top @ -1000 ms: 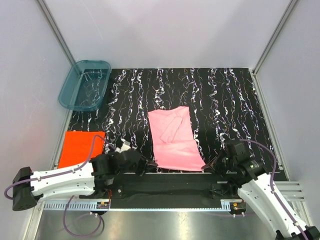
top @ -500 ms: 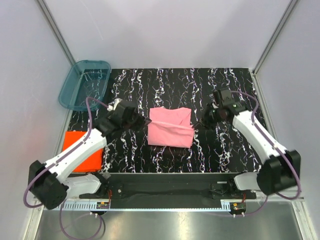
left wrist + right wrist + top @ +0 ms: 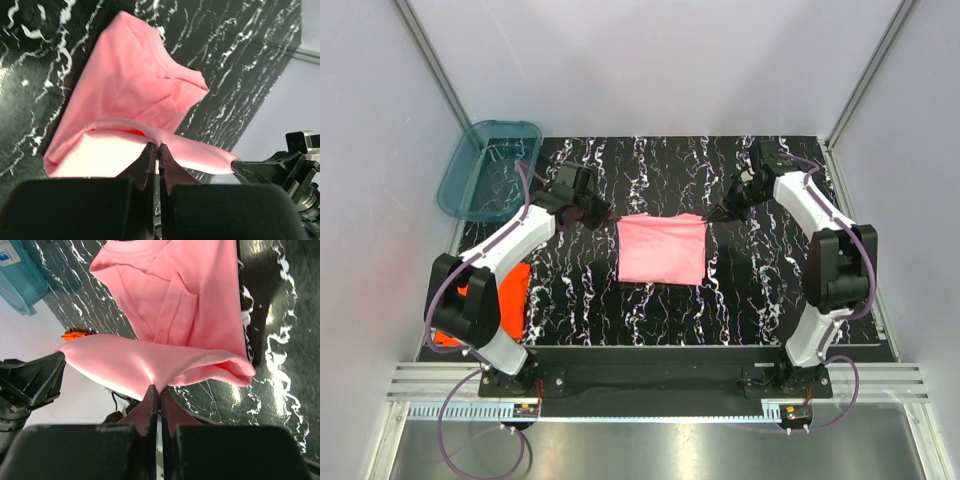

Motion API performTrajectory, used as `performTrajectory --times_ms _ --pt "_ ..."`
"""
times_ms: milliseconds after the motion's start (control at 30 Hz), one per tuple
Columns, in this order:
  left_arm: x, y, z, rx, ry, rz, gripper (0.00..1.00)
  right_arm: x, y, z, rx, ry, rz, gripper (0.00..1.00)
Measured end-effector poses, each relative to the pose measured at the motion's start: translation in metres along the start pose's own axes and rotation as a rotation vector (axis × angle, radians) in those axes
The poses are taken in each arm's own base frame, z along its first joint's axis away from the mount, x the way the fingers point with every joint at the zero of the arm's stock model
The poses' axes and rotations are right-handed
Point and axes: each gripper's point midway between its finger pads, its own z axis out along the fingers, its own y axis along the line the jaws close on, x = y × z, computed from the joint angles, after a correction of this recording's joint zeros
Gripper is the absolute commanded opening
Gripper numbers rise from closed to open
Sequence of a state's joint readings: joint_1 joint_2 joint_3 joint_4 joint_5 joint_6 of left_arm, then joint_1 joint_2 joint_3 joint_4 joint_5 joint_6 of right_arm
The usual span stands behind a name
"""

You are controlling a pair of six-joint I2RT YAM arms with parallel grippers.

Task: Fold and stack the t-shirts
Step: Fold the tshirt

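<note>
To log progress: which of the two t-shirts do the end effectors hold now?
The light pink t-shirt: the left end effector and the right end effector pinch its edge. The orange-red t-shirt lies on the left, ungripped.

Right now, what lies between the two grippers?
The light pink cloth t-shirt, pinched by left gripper and right gripper; the top external view shows it.

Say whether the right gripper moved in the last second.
Yes: the right gripper went from the table's near edge toward its far edge, gripping the pink t-shirt.

Top overhead; wrists close, sharing pink tee (image 3: 661, 250).
</note>
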State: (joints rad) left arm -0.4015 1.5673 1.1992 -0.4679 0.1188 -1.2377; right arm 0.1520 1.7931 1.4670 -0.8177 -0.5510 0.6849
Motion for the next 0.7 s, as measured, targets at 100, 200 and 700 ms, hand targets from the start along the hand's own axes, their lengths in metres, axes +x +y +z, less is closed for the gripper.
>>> performTrajectory --times_ms 100,200,700 --pt "-0.008 0.003 0.009 -0.016 0.006 -0.005 0.00 -0.010 -0.002 0.011 -0.004 0.024 0.005 0.00" --pt "-0.016 0.001 0.018 -0.016 0.019 -0.014 0.00 -0.018 -0.004 0.020 -0.010 0.042 0.012 0.00" --pt "-0.059 0.005 0.098 -0.039 0.089 0.110 0.25 -0.092 -0.019 0.076 -0.003 0.032 0.006 0.33"
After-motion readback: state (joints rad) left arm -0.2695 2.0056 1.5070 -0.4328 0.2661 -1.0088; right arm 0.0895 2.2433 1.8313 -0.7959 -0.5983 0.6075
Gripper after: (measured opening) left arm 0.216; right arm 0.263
